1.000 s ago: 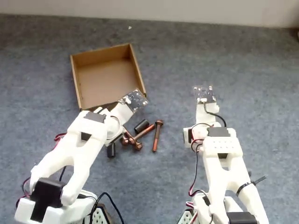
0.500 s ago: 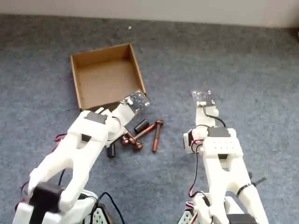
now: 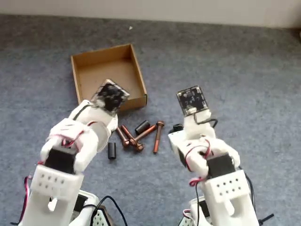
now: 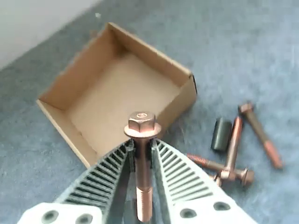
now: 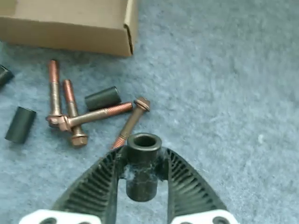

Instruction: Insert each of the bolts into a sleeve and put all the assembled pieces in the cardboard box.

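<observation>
My left gripper [image 4: 142, 144] is shut on a copper bolt [image 4: 142, 125], held head up above the carpet with the open cardboard box [image 4: 70, 79] beyond it. A black sleeve [image 5: 142, 163] stands bore up in my right gripper [image 5: 142, 156], which is shut on it. Several loose copper bolts [image 3: 136, 136] lie crossed on the carpet just in front of the box [image 3: 77, 70], between the two raised arms. Loose black sleeves lie among them, one [image 3: 142, 127] by the box corner and one [image 3: 112, 150] nearer the left arm. The box has nothing in it.
Grey carpet [image 3: 244, 70] covers the whole table, with open room to the right of the right arm. A pale wall runs along the far edge. Another loose sleeve [image 5: 3, 74] lies near the box wall in the right wrist view.
Both arms have lifted off the carpet and their wrists have risen toward the high camera. The right arm has also swung left, closer to the bolt pile.
</observation>
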Controlling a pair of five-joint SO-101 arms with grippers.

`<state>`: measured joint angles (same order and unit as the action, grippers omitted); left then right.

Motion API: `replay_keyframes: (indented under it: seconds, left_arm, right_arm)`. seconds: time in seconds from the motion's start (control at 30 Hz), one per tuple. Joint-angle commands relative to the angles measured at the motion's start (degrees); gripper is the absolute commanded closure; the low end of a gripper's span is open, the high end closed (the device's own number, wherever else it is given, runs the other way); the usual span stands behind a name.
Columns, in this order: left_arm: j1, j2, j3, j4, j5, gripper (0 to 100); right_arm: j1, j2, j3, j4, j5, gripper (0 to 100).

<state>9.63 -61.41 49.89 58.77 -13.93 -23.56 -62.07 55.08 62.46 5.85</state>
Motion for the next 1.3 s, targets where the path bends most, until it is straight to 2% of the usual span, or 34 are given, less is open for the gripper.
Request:
replay_keyframes:
  seconds: [0.0,0.23,0.37,0.5,0.6,0.73,1.0,1.27]
  left_arm:
    - [0.75,-7.78,-2.42,-0.44,10.02,99]
    - [0.75,-13.14,-2.42,-6.95,20.57,99]
    - [1.01,-14.11,-2.42,-9.85,25.85,99]
    - [4.26,-14.11,-2.86,-11.25,28.4,99]
    - [8.22,-14.11,-5.05,-11.08,29.01,99]
    - [11.91,-14.11,-6.64,-11.08,29.01,99]
    - [18.42,-14.11,-6.46,-7.82,28.75,99]
    - [19.3,-14.11,-6.37,-5.71,28.66,99]
  right_arm:
    - [-4.18,-4.35,-3.91,0.22,-3.16,99.2]
    - [-6.55,-12.7,0.13,-8.22,-7.38,99.3]
    - [-11.03,-18.68,8.31,-16.22,-7.38,99.3]
    - [-15.87,-25.45,17.63,-25.98,-7.38,99.3]
    - [-18.68,-29.41,22.9,-31.16,-6.86,99.4]
    - [-21.93,-32.84,26.68,-32.48,-2.81,99.4]
    - [-22.2,-33.71,26.86,-32.66,-2.29,99.4]
    - [-22.37,-33.71,26.86,-32.66,-2.29,99.4]
